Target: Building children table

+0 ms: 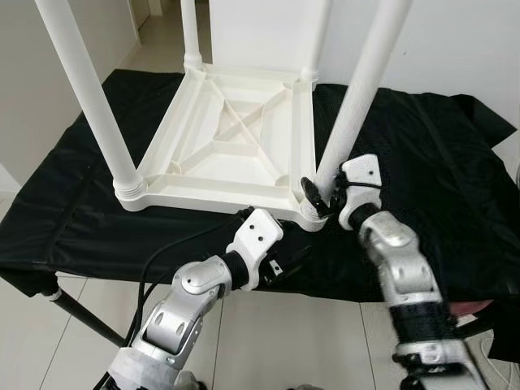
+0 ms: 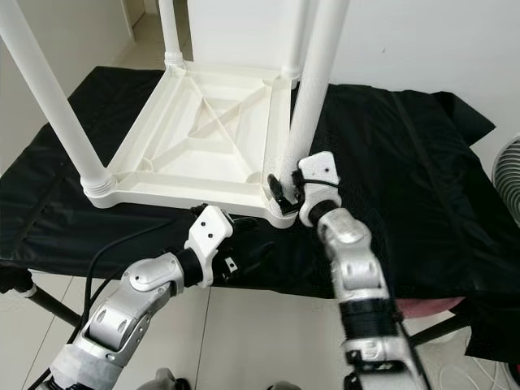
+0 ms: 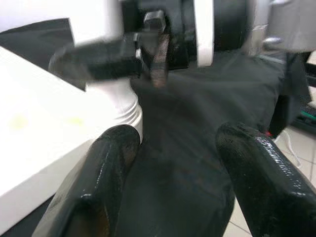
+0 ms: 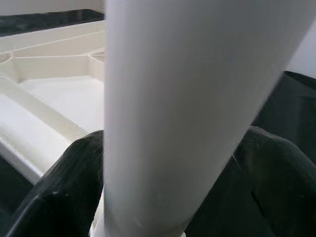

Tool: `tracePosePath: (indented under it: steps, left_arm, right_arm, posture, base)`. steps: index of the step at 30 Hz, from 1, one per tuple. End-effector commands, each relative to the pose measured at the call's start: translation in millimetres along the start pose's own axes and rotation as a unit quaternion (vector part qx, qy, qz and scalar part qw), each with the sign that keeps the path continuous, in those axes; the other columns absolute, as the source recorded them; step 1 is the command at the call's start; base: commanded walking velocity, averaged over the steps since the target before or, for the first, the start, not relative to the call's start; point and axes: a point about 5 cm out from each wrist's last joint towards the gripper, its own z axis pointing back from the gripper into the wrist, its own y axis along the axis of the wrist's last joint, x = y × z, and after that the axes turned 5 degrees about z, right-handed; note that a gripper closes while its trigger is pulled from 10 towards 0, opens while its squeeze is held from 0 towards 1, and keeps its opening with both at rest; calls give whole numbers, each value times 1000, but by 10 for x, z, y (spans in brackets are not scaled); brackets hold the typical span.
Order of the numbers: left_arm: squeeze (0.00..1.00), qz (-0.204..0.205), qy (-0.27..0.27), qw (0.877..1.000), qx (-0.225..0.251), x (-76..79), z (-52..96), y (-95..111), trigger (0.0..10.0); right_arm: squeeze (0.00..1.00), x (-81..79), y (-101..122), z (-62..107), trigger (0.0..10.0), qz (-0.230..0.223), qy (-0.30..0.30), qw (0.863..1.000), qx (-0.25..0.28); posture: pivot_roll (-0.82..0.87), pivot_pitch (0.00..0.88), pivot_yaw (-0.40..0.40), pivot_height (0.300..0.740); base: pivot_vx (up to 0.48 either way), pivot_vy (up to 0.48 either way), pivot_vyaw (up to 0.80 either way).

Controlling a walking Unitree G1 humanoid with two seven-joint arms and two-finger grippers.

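A white children's table top (image 1: 219,154) lies upside down on a black cloth (image 1: 422,146), with legs standing up from its corners. My right gripper (image 1: 317,195) is shut on the near-right leg (image 1: 357,89) just above its collar; in the right wrist view the leg (image 4: 187,108) fills the gap between the black fingers (image 4: 64,192). My left gripper (image 1: 280,264) hovers open at the cloth's front edge, just below the table top's near rim. Its fingers (image 3: 98,182) are spread with nothing between them, facing the leg's collar (image 3: 126,106).
The near-left leg (image 1: 89,97) and the far-left leg (image 1: 190,32) rise steeply. The cloth-covered bench ends close in front of me, over a black stand leg (image 1: 81,313) and pale tiled floor. A fan (image 2: 508,175) stands at the right edge.
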Motion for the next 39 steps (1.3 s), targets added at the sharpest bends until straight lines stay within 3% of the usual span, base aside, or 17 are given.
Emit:
tracePosePath:
  steps: [1,3,11,18,19,20,22,23,29,36,37,39]
  left_arm:
    - [0,2,10,1000,-1,-11,-5,-7,10000]
    - [0,2,10,1000,0,-15,-12,-1,10000]
    - [0,-1,10,1000,3,-35,-25,19,10000]
    - [0,-3,8,1000,7,-26,-53,45,10000]
    - [0,-3,8,1000,8,-24,-56,48,10000]
    - [0,-3,8,1000,8,-24,-56,48,10000]
    - [0,-3,8,1000,8,-25,-56,48,10000]
    - [0,-2,9,1000,8,-26,-56,47,10000]
    - [0,-3,9,1000,7,-34,-50,48,10000]
    - [0,-3,5,1000,7,-17,-55,47,10000]
    - [0,-2,6,1000,7,-20,-55,46,10000]
    - [0,-2,6,1000,7,-18,-53,46,10000]
  right_arm:
    - [0,-7,9,-28,10000,6,27,1000,8]
    - [0,35,8,-45,10000,13,71,997,9]
    - [0,56,-40,-81,10000,23,142,990,3]
    - [0,42,-212,-116,10000,-19,211,977,-18]
    - [0,35,-271,-114,9569,-25,214,976,-28]
    - [0,26,-329,-104,3020,-32,215,975,-36]
    - [0,19,-363,-96,3020,-36,214,975,-40]
    - [0,19,-383,-94,0,-38,216,975,-41]
    - [0,37,-458,-50,0,-62,232,970,-38]
    - [0,68,-442,-45,0,-61,216,974,-19]
    - [0,59,-423,-60,10000,-63,206,976,-13]
    - [0,41,-411,-83,10000,-65,184,981,-14]
  posture:
    - [-91,34,-12,740]
    - [-93,35,-3,740]
    - [-94,35,1,740]
    - [-84,28,4,740]
    - [-82,25,4,740]
    - [-82,25,4,740]
    - [-82,25,4,740]
    - [-82,25,4,740]
    - [-81,31,6,740]
    - [-84,34,7,740]
    - [-84,34,7,740]
    - [-82,34,3,740]
  base:
    - [0,0,0]
    - [0,0,0]
    - [0,0,0]
    - [0,0,0]
    - [0,0,0]
    - [0,0,0]
    - [0,0,0]
    - [0,0,0]
    - [0,0,0]
    - [0,0,0]
    - [0,0,0]
    - [0,0,0]
